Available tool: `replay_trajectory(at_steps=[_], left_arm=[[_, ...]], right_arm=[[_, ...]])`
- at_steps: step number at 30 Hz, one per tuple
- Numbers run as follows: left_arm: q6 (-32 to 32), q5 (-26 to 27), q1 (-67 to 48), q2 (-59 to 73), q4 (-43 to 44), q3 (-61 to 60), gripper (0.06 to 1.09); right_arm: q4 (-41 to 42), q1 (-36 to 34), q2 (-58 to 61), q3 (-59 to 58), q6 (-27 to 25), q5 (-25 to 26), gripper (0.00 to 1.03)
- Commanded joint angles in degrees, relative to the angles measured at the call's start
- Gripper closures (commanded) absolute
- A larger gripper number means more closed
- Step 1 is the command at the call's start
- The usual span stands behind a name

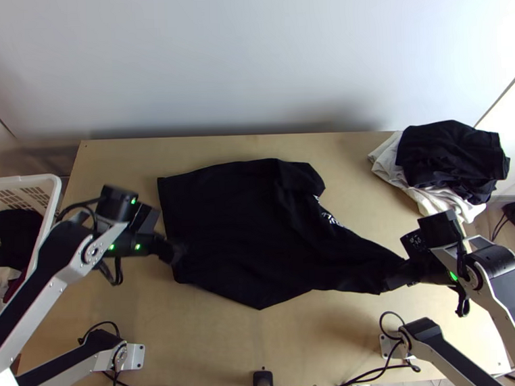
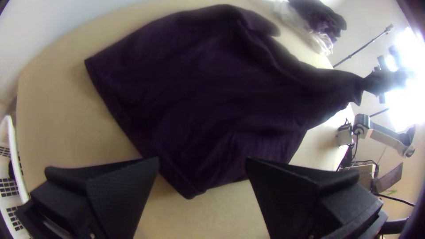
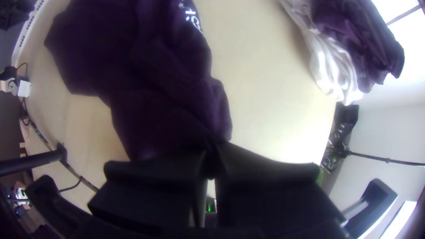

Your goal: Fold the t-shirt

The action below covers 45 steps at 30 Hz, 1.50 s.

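Observation:
The black t-shirt (image 1: 225, 228) lies unevenly spread mid-table, its upper right part folded over and its right end drawn out toward my right gripper (image 1: 390, 282). In the right wrist view, the right gripper (image 3: 210, 152) is shut on bunched cloth of the t-shirt (image 3: 164, 88). A bit of white print shows on the shirt's right side. My left gripper (image 1: 170, 251) is at the shirt's left edge. In the left wrist view, the left gripper (image 2: 202, 161) stands open with its fingers wide apart, a corner of the t-shirt (image 2: 212, 88) showing between them.
A pile of black clothes (image 1: 449, 152) on white cloth (image 1: 391, 158) sits at the table's back right. At the left edge stands a white basket (image 1: 44, 180) holding clothes. The bases and lower links of my two arms are at the table's near side, with cables along the near edge.

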Motion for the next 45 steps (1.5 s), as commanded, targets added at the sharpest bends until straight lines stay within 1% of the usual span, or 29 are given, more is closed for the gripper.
replay_trajectory(at_steps=[1,3,8,14,18,20,24,26,29,30,31,32,35,38,40,45], left_arm=[[-1.51,-0.18,3.77,-3.61,0.43,-9.63,0.14],[-1.77,-0.62,4.38,-3.52,1.66,-11.65,0.14],[-3.18,-0.71,4.82,-3.17,4.64,-16.40,0.20],[-3.18,-0.62,4.82,-0.44,8.34,-21.76,0.20],[-2.39,-0.44,3.77,1.93,12.91,-24.04,0.20],[-2.13,0.35,3.59,4.04,14.40,-24.13,0.27],[-2.65,4.13,3.42,5.01,16.77,-22.81,0.46],[-2.65,5.71,3.42,5.18,17.74,-22.73,0.53],[-2.74,7.99,3.77,5.45,19.32,-22.99,0.70],[-2.74,8.08,3.94,5.71,19.67,-23.08,0.77],[-2.65,8.26,4.03,5.89,19.76,-22.99,0.80],[-2.65,8.52,4.12,5.97,19.85,-23.08,0.80],[-2.30,9.22,4.29,5.62,19.76,-23.16,0.90],[-2.30,9.57,4.73,3.07,19.59,-22.81,1.05],[-2.13,9.57,5.00,0.61,18.44,-22.37,1.05],[0.95,10.28,9.74,-5.28,10.44,-19.21,1.05]], right_arm=[[0.49,0.30,0.18,1.00,-0.02,-0.26,1.00],[0.49,0.30,0.10,1.00,0.16,-0.26,1.00],[0.75,0.30,0.10,1.09,0.16,-0.35,1.00],[0.75,0.30,0.10,1.26,0.25,-0.35,1.00],[0.84,0.12,0.18,1.17,0.33,-0.35,1.00],[1.02,-0.06,0.27,1.00,0.33,-0.35,1.00],[1.11,-0.32,0.53,1.17,0.33,-0.35,1.00],[1.19,-0.41,0.80,1.44,0.33,-0.35,1.00],[1.19,-0.76,1.15,1.53,0.33,-0.35,1.00],[1.19,-0.85,1.15,1.53,0.33,-0.35,1.00],[1.19,-1.02,1.24,1.53,0.33,-0.35,1.00],[1.19,-1.20,1.24,1.53,0.33,-0.35,1.00],[1.19,-1.73,1.33,1.53,0.33,-0.35,1.00],[1.02,-2.08,1.24,1.70,0.33,-0.35,1.00],[0.75,-2.16,1.24,1.97,0.33,-0.35,1.00],[0.14,-1.11,1.68,5.48,-0.02,-0.26,1.00]])
